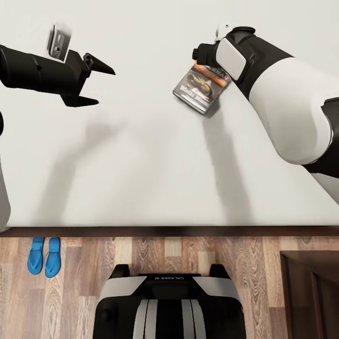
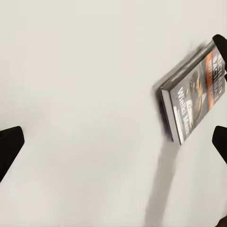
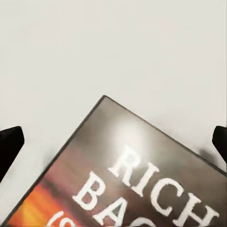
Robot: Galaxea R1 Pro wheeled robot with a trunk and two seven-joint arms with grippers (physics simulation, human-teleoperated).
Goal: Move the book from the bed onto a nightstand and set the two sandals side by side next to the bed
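The book (image 1: 201, 87) lies on the bed's pale mattress (image 1: 150, 155), its dark cover with white lettering and orange band facing up. My right gripper (image 1: 205, 61) hangs open right over the book's far end; in the right wrist view its fingertips (image 3: 10, 142) stand wide apart on either side of the book (image 3: 142, 179). My left gripper (image 1: 106, 87) is open above bare mattress, well to the left of the book (image 2: 191, 99). Both blue sandals (image 1: 44, 255) lie side by side on the wood floor beside the bed frame (image 1: 169, 231).
The dark brown nightstand (image 1: 310, 292) stands at the lower right, close to the bed's edge. My own base (image 1: 167, 306) stands on the plank floor right against the bed, between the sandals and the nightstand.
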